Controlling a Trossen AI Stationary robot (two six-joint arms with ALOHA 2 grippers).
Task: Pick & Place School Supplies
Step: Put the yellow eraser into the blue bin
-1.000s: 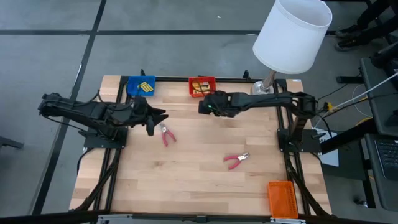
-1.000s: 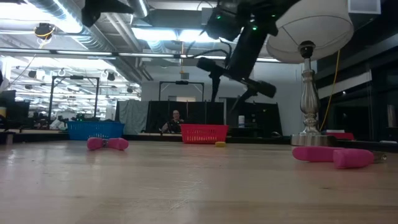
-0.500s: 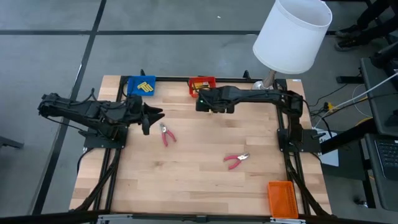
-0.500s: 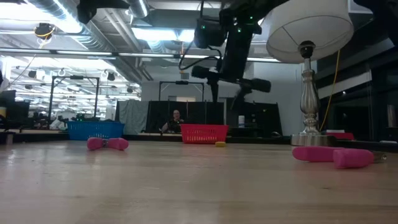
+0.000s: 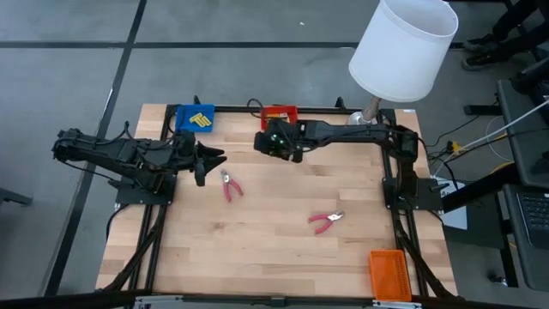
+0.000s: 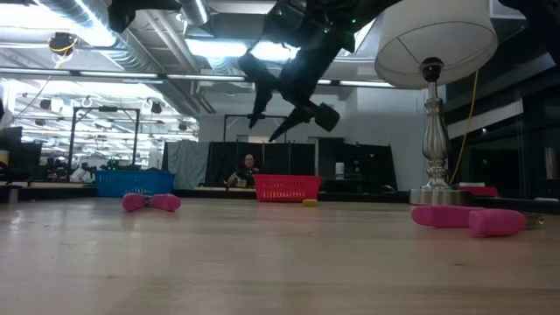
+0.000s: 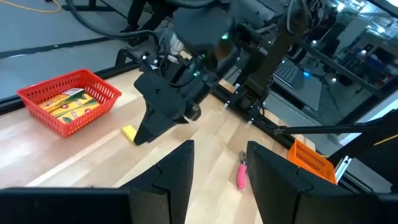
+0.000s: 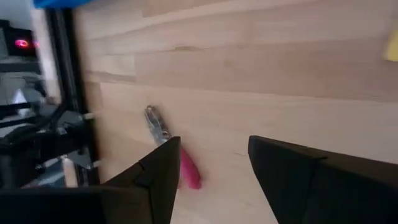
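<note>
I am seeing no readable text anywhere; the dark marks on the yellow packets (image 7: 64,102) in the red tray (image 7: 93,114) are staying illegible.

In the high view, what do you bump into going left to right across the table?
Left gripper → pliers → right gripper → second pliers → orange tray.

Two dark, near-black jointed arms, left arm (image 5: 120,156) and right arm (image 5: 356,136), matte casings with thin black cables looping along the links. Right wrist housing shows small green indicator lights. Fingers (image 7: 177,177) are flat, black, wedge-shaped.
</note>
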